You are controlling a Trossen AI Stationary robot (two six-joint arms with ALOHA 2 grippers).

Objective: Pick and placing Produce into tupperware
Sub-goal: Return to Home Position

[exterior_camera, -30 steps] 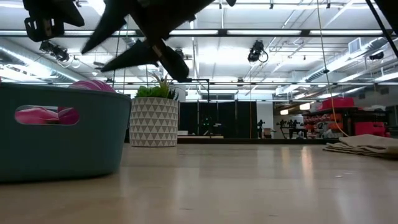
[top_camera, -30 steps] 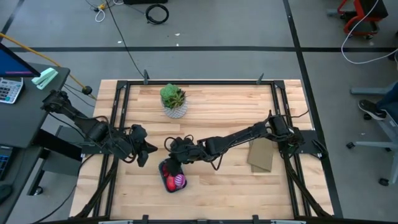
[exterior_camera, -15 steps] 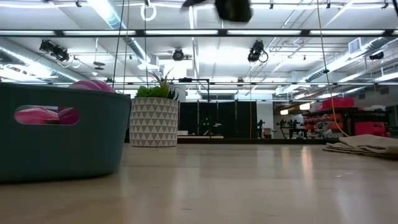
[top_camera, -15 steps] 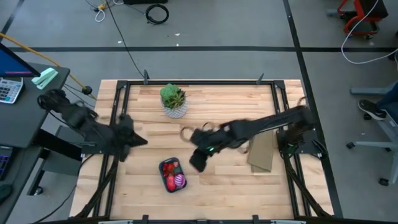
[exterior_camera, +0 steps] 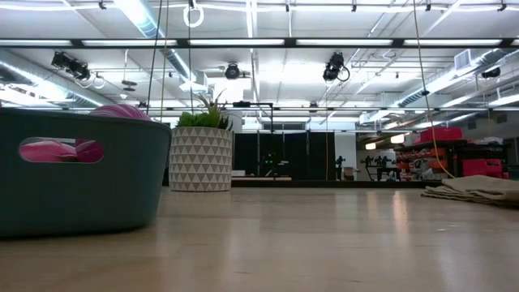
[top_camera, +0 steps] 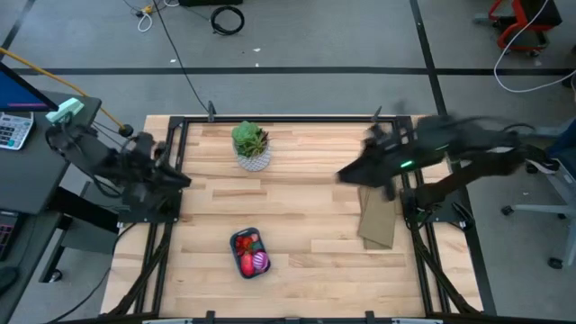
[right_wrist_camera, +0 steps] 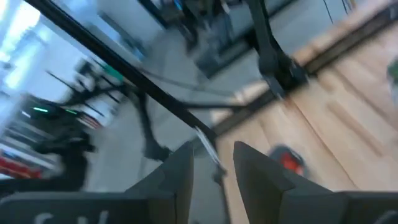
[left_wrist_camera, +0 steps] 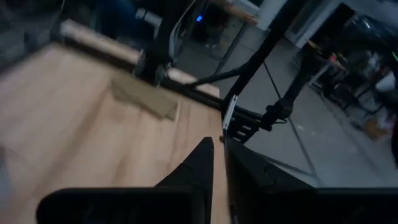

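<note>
The blue-teal tupperware [top_camera: 249,253] rests flat on the wooden table toward the near edge. In it lies the produce: small red pieces [top_camera: 247,242], a red-pink oval piece [top_camera: 246,264] and a purple ribbed ball [top_camera: 260,263]. The low view shows the tupperware [exterior_camera: 81,174] at left, with pink produce [exterior_camera: 57,150] behind its handle hole. My left gripper [top_camera: 184,180] is raised over the table's left edge, its fingers [left_wrist_camera: 217,144] a narrow gap apart around nothing. My right gripper [top_camera: 343,175] is high over the right half, blurred, its fingers [right_wrist_camera: 213,153] apart and bare.
A green plant in a white patterned pot [top_camera: 252,148] stands near the far edge. A tan folded cloth [top_camera: 378,223] lies by the right edge. Black frame rails [top_camera: 171,207] run along both table sides. Bare wood lies between the tupperware and the plant.
My right gripper has risen from just over the tupperware and swung back toward the table's right and far edges. My left gripper has lifted and pulled back toward the left edge. The tupperware and its produce have stayed in place.
</note>
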